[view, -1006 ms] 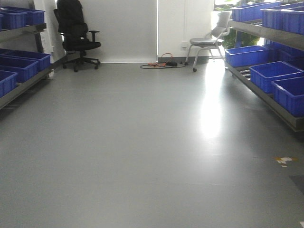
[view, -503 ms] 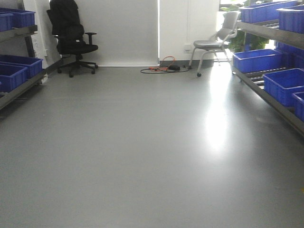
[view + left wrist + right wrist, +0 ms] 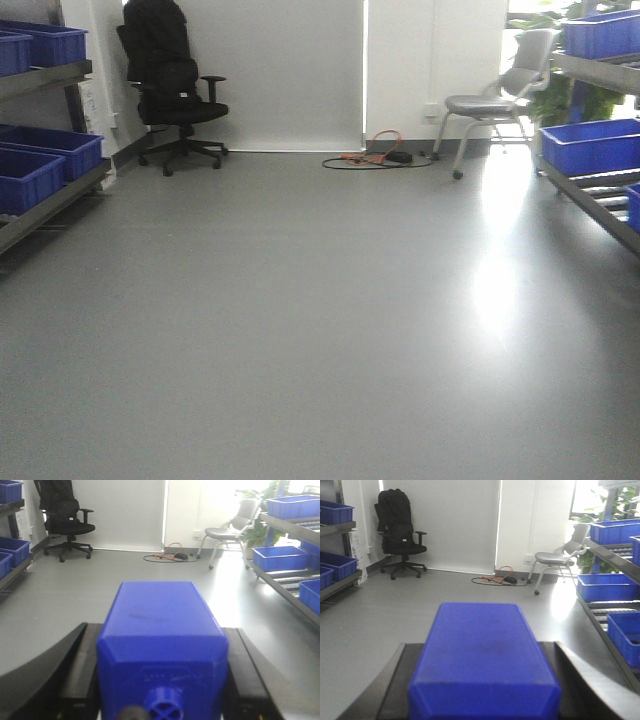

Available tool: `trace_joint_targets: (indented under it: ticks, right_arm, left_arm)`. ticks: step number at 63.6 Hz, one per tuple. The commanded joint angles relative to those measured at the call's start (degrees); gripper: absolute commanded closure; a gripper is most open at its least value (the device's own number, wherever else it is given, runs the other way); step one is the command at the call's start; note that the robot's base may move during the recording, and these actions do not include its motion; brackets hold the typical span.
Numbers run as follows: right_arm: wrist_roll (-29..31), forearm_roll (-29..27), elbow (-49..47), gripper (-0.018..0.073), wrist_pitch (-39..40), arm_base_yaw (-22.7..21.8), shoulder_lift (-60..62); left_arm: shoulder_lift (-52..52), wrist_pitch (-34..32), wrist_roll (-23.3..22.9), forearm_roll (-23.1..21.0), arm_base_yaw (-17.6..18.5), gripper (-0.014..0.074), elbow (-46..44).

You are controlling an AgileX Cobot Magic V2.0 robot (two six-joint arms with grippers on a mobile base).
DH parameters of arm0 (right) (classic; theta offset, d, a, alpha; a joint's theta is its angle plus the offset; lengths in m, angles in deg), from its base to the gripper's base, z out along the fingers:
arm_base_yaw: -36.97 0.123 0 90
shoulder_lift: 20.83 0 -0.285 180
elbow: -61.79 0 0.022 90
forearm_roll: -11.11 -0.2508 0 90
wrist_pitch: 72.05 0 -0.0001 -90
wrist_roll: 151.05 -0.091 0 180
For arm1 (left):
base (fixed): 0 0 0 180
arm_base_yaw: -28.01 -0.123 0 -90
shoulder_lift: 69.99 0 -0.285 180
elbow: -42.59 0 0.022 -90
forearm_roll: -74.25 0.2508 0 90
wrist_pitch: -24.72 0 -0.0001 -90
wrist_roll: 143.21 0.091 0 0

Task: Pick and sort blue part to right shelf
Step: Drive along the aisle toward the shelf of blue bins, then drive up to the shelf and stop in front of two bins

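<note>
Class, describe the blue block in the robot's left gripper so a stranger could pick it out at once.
Above the grey floor of the aisle, each gripper clamps a blue block. The studded block sits between the left gripper's black fingers. Unlike the plain block in the right gripper, whose near end is flat, it carries a small round stud with a cross.

Three cameras facing down one aisle.
Front view spans the floor point(image 3: 320, 330); wrist views sit just behind left fingers point(image 3: 65, 672) and right fingers point(image 3: 390, 695), over the studded block point(image 3: 162, 640) and blue part point(image 3: 482, 655) between them. All share the black office chair point(image 3: 175, 90).
</note>
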Motion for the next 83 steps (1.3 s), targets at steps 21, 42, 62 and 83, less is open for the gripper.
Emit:
trace_joint_targets:
  ticks: [21, 42, 62, 83]
  right_arm:
    - [0.4, 0.5, -1.7, 0.0129, 5.4, -0.4, -0.6]
    - [0.4, 0.5, -1.7, 0.0129, 5.4, -0.4, -0.6]
    - [0.4, 0.5, -1.7, 0.0129, 5.4, -0.4, -0.6]
    - [0.4, 0.5, -1.7, 0.0129, 5.4, -0.4, -0.6]
  left_arm:
    - [-0.7, -5.2, -0.2, -0.5, 0.5, 0.0191, -1.7]
    - [-0.7, -5.2, -0.2, -0.5, 0.5, 0.019, -1.7]
    - [-0.7, -5.2, -0.2, -0.5, 0.5, 0.0191, -1.7]
    - [-0.7, -5.2, -0.2, -0.5, 0.5, 0.0191, -1.7]
